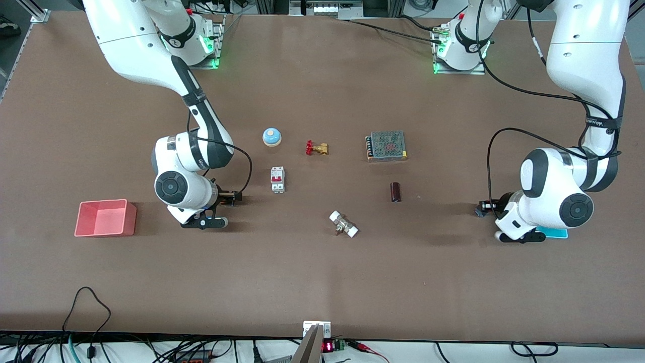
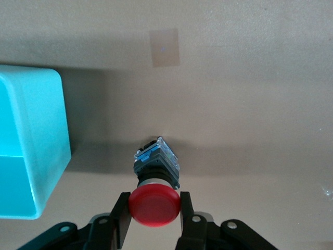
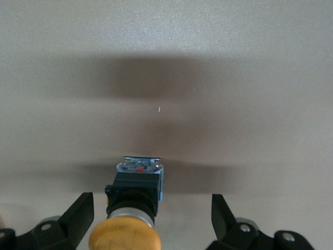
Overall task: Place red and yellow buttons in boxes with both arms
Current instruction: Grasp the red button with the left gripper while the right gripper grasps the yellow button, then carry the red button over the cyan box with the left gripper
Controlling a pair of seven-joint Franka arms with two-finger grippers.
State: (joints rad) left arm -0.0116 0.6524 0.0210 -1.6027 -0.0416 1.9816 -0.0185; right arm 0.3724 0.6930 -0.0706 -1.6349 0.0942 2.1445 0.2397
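Your left hand (image 2: 155,214) pinches the red button (image 2: 154,205) beside the cyan bin (image 2: 31,156), near the counter's left-arm edge, ready to lift. Right hand (image 3: 151,219), spread, straddles the yellow button (image 3: 125,240), w/ pink bin (image 1: 106,218) nearby.

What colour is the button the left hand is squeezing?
Red button, clearest in the left wrist view.

Blue dome bell (image 1: 271,136), brass valve with red handle (image 1: 316,148), grey mesh-topped box (image 1: 387,145) in 1 row; white breaker (image 1: 277,179), dark cylinder (image 1: 396,192), white-ended fitting (image 1: 343,224) nearer camera.
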